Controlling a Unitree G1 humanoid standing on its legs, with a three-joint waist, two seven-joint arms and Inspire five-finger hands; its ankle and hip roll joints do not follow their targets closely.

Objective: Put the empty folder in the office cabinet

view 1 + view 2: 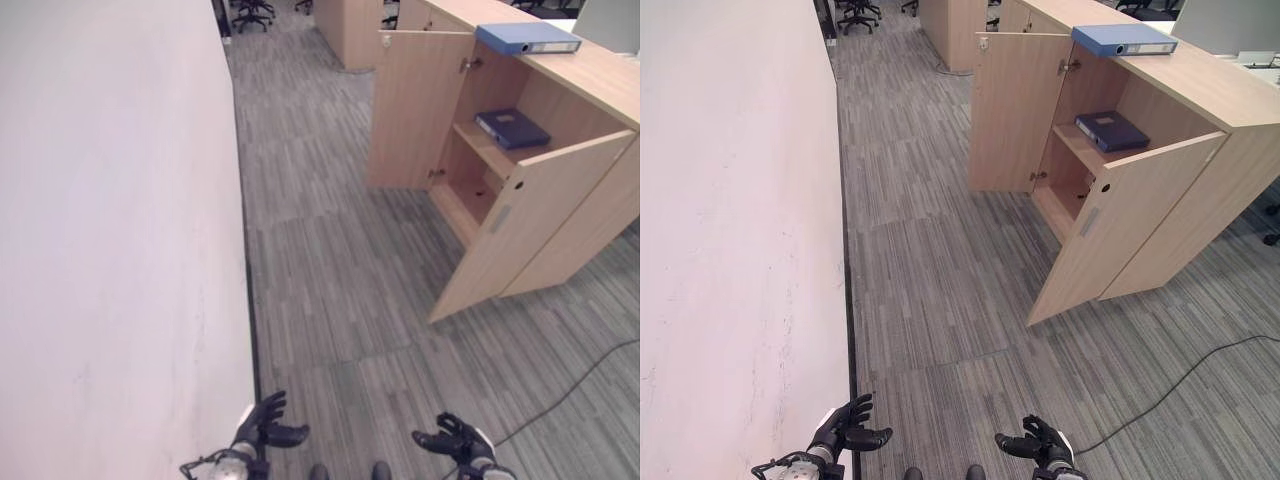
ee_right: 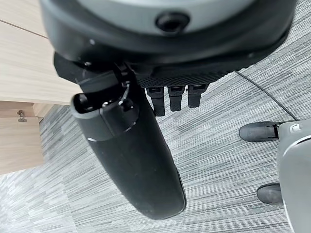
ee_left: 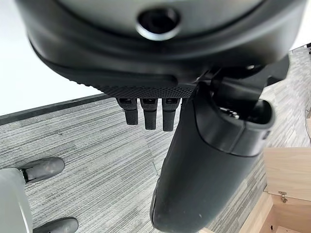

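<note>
Since both doors stand open: the office cabinet (image 1: 1160, 190) is ready, a dark folder (image 1: 1111, 130) already lying on its shelf.
Task's folder: the light blue folder (image 1: 1124, 40) lies flat on the cabinet top; judged stiff, light, smooth-faced, best gripped at the spine.
Left robot hand (image 1: 845, 432): relaxed, nothing held.
Right robot hand (image 1: 1038, 443): relaxed, nothing held.

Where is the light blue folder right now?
In the left eye view the light blue folder lies flat on top of the wooden cabinet, ahead on the robot's right, above the open compartment where a dark blue folder rests on the shelf.
</note>
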